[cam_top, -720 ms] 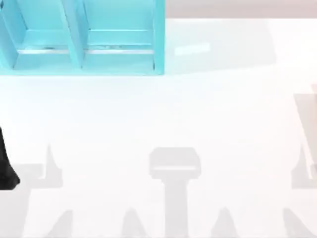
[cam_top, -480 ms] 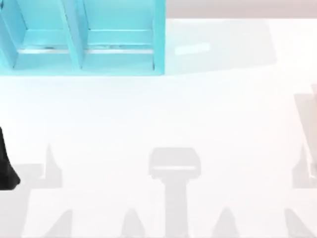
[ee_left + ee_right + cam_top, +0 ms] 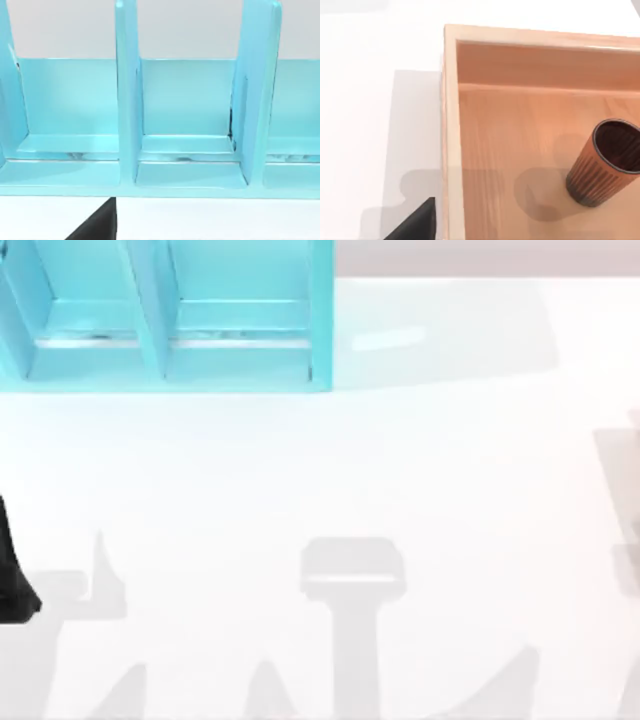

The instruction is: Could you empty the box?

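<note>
A ribbed brown cup (image 3: pixel 604 162) stood upright inside the wooden box (image 3: pixel 451 125), near one side and apart from the walls we could see, so by our reading the emptying had not been done: the cup was still to be grasped, lifted out and set down somewhere on the table (image 3: pixel 400 470). Our right arm's wrist camera looked down on the box's corner and floor from above and off to one side, with a dark part of the right pincer (image 3: pixel 415 222) at the edge of the picture over the white table beside the box wall; we could not tell whether its fingers were apart or together. From above, the box's edge was only just visible at the table's far right. Our left arm sat parked at the table's left edge, its camera facing the turquoise shelf (image 3: pixel 127 100) at the table's back left, whose compartments looked bare; a dark part of the left pincer (image 3: pixel 97 222) showed below the shelf, and its state, too, we could not tell. How much of the box lay out of sight we could not say.
</note>
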Robot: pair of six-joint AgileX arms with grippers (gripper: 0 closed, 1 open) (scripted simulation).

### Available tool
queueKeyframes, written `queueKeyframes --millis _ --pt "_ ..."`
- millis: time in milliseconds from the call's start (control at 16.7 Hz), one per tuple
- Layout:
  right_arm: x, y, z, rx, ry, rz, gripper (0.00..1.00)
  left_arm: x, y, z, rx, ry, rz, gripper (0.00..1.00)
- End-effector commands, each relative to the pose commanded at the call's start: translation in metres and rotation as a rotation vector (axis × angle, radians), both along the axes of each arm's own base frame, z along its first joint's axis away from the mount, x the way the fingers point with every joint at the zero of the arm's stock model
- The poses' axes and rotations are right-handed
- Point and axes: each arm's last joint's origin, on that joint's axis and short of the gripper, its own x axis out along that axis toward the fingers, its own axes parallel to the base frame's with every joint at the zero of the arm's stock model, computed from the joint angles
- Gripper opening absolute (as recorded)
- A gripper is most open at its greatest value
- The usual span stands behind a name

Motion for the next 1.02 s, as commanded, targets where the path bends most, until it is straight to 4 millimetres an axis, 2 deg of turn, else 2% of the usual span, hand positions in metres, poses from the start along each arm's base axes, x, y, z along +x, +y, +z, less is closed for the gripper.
queueKeyframes --millis 300,600,840,1020 --pt "0.052 -0.036 0.028 0.017 0.470 -0.042 1.00 0.000 0.000 0.000 0.000 0.000 0.000 1.00" --pt "0.102 -0.084 0.027 0.114 0.845 -0.030 1.00 0.000 0.000 0.000 0.000 0.000 0.000 1.00" --pt "0.122 -0.109 0.018 0.183 1.003 -0.010 1.00 0.000 0.000 0.000 0.000 0.000 0.000 1.00" --pt "0.124 -0.113 0.016 0.194 1.024 -0.006 1.00 0.000 0.000 0.000 0.000 0.000 0.000 1.00"
